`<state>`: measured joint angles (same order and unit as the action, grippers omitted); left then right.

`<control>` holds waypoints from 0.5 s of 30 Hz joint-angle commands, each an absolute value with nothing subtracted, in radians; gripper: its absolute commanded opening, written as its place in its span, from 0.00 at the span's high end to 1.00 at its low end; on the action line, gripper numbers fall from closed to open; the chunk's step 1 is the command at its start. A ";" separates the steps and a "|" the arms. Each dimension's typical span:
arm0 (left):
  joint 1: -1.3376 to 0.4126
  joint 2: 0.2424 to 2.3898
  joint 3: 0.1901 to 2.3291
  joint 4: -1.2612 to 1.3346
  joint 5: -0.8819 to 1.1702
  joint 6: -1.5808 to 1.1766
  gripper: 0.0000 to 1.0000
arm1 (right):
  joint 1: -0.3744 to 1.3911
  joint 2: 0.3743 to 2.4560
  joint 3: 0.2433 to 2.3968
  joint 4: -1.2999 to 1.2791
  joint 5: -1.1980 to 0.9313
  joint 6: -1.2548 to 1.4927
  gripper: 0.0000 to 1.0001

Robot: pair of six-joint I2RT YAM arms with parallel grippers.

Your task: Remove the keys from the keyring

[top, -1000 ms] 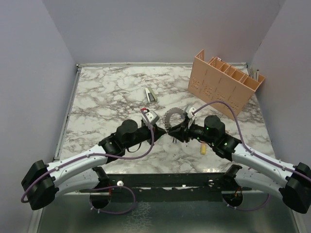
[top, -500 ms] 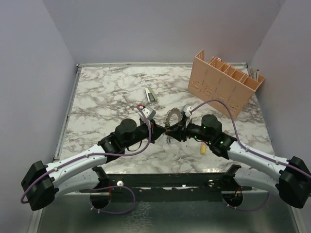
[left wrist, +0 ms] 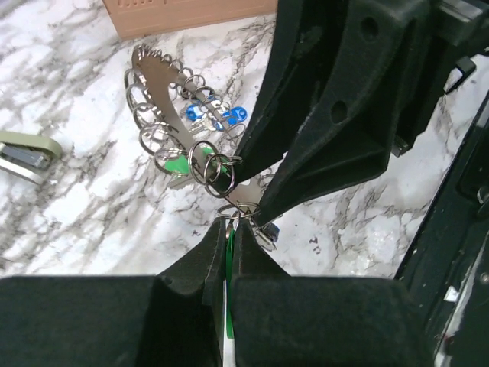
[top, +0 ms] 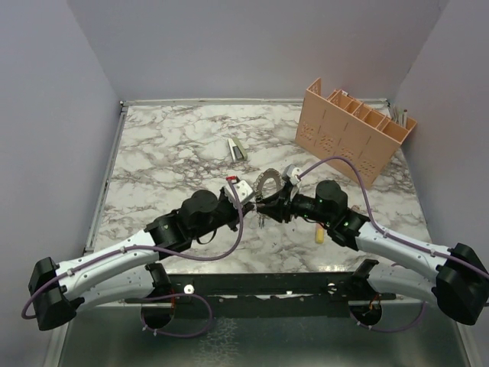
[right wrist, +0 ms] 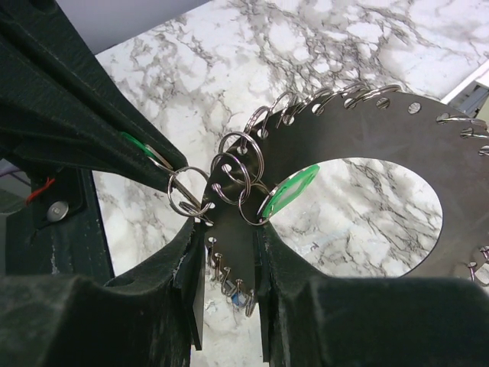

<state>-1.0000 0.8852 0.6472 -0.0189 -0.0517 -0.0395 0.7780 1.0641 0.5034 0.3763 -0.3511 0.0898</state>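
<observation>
My right gripper [right wrist: 229, 256] clamps the band of the keyring [right wrist: 367, 130], held above the middle of the marble table [top: 168, 145]; my left gripper [left wrist: 228, 233] pinches tight a green-headed key [left wrist: 228, 264] chained by small rings [right wrist: 237, 172] to the band's edge, other keys [left wrist: 210, 115] dangling

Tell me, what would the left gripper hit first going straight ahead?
Probably the right gripper, directly ahead and clamped on the keyring. The left gripper, shut on a green key, almost touches it.
</observation>
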 commanded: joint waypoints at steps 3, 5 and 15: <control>-1.091 0.855 0.770 -0.090 -0.176 0.174 0.94 | 0.762 1.077 0.464 0.269 -0.342 0.064 0.99; -1.094 0.840 0.772 -0.044 -0.171 0.125 0.97 | 0.762 1.076 0.457 0.286 -0.351 0.071 0.99; -1.094 0.845 0.786 0.082 -0.156 0.070 1.00 | 0.762 1.082 0.444 0.313 -0.378 0.076 0.99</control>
<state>-1.0878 0.8349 0.6270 0.0635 -0.1196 -0.0124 0.7776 1.0607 0.4892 0.4355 -0.4175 0.1043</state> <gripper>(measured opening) 0.016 0.288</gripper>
